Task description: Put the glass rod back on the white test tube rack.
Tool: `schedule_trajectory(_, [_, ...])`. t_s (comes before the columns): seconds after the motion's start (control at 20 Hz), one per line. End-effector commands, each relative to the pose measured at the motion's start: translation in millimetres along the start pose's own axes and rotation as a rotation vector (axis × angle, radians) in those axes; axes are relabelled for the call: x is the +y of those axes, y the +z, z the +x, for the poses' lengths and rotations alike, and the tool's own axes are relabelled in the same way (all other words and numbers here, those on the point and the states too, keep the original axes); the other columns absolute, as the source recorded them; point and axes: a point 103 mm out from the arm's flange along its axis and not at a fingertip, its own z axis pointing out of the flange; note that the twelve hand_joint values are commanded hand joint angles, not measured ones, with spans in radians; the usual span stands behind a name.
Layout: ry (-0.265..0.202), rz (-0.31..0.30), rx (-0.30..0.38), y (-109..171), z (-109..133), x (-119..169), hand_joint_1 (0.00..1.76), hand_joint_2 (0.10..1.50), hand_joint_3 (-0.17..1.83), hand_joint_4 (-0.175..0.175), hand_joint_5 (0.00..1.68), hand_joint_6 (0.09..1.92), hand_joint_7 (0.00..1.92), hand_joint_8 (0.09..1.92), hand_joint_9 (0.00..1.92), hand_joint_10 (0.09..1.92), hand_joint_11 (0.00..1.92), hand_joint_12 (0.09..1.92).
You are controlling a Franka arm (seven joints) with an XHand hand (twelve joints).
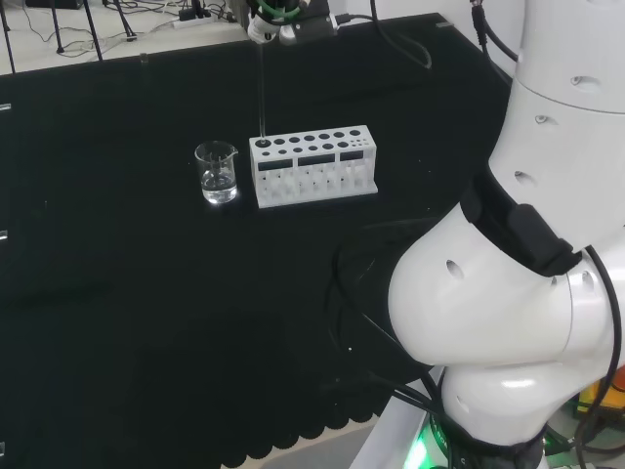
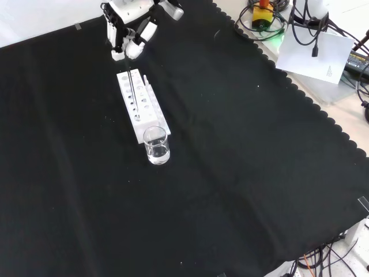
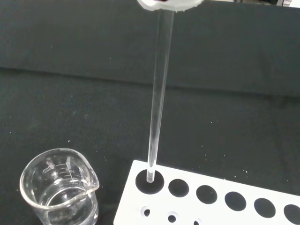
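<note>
A clear glass rod [image 3: 158,98] hangs almost upright from my hand [image 2: 130,26], whose fingers are curled round its top end. In the wrist view its lower tip sits in the end hole of the white test tube rack [image 3: 220,206], the hole nearest the beaker. The head view shows the rod [image 1: 262,93] as a thin line from the hand [image 1: 269,24] down to the rack [image 1: 312,164] at its left end. In the front view the rod [image 2: 131,86] slants over the rack [image 2: 142,104].
A small glass beaker [image 1: 217,173] holding some clear liquid stands just left of the rack in the head view, close to the rod's hole [image 3: 150,180]. The same beaker [image 2: 157,145] stands at the rack's near end in the front view. Black cloth lies all round.
</note>
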Motion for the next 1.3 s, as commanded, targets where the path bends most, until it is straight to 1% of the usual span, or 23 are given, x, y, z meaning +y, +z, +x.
schedule_trajectory(0.05, [-0.001,0.017,-0.002,14.0,1.7,4.3,1.31,1.05,-0.05,-0.175,1.30,0.12,1.19,0.97,1.59,0.87,1.62,0.64])
schedule_trajectory(0.3, [-0.010,0.038,0.001,31.1,5.9,11.1,1.31,1.05,-0.05,-0.175,1.30,0.12,1.19,0.97,1.59,0.87,1.62,0.64])
schedule_trajectory(0.45, [-0.012,0.053,0.003,46.0,6.8,16.8,1.31,1.05,-0.05,-0.175,1.30,0.12,1.19,0.97,1.59,0.87,1.62,0.64])
schedule_trajectory(0.6, [-0.012,0.062,0.004,53.1,6.9,20.4,1.31,1.05,-0.05,-0.175,1.31,0.12,1.19,0.97,1.59,0.87,1.62,0.64])
schedule_trajectory(1.1, [-0.029,0.094,-0.005,66.1,11.1,28.1,1.31,1.05,-0.04,-0.175,1.31,0.12,1.19,0.98,1.59,0.87,1.62,0.65])
schedule_trajectory(1.15, [-0.029,0.110,-0.024,67.2,10.7,29.4,1.31,1.05,-0.04,-0.175,1.31,0.12,1.19,0.98,1.58,0.87,1.62,0.65])
schedule_trajectory(1.2, [-0.026,0.116,-0.028,68.1,10.4,29.9,1.31,1.05,-0.04,-0.175,1.31,0.12,1.19,0.98,1.58,0.87,1.62,0.65])
schedule_trajectory(1.3, [-0.025,0.129,-0.011,69.4,8.6,30.5,1.31,1.05,-0.04,-0.175,1.30,0.12,1.19,0.98,1.59,0.87,1.62,0.65])
